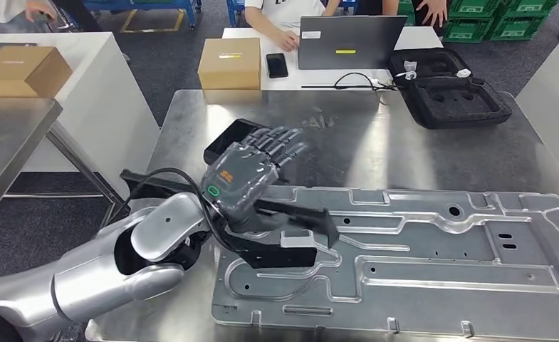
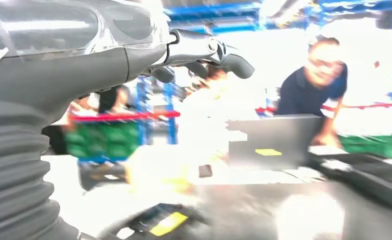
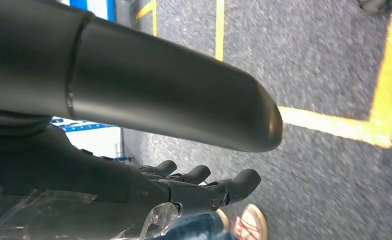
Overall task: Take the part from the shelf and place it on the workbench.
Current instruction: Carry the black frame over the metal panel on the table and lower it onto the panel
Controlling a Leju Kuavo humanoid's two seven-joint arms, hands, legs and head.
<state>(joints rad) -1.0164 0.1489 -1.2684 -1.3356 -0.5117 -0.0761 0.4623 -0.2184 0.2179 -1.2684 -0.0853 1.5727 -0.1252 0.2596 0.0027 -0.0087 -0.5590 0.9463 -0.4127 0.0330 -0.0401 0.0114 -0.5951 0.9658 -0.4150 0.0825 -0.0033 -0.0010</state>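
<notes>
Lying across the near half of the steel workbench (image 1: 404,135), the large machined aluminium plate (image 1: 433,263) takes up most of the surface, its long axis running side to side. Its left end sits close to the bench's near-left corner, while bare steel stays free beyond its far edge. Above that left end is a black bracket-like part (image 1: 290,239), directly beneath the left hand (image 1: 251,174). Whether this black piece is the task's part, I cannot say for sure. The hand hovers palm-down with fingers extended and spread, holding nothing. A black device (image 1: 226,142) lies beside the knuckles. The right hand (image 3: 203,187) hangs over the floor, fingers loosely apart and empty.
</notes>
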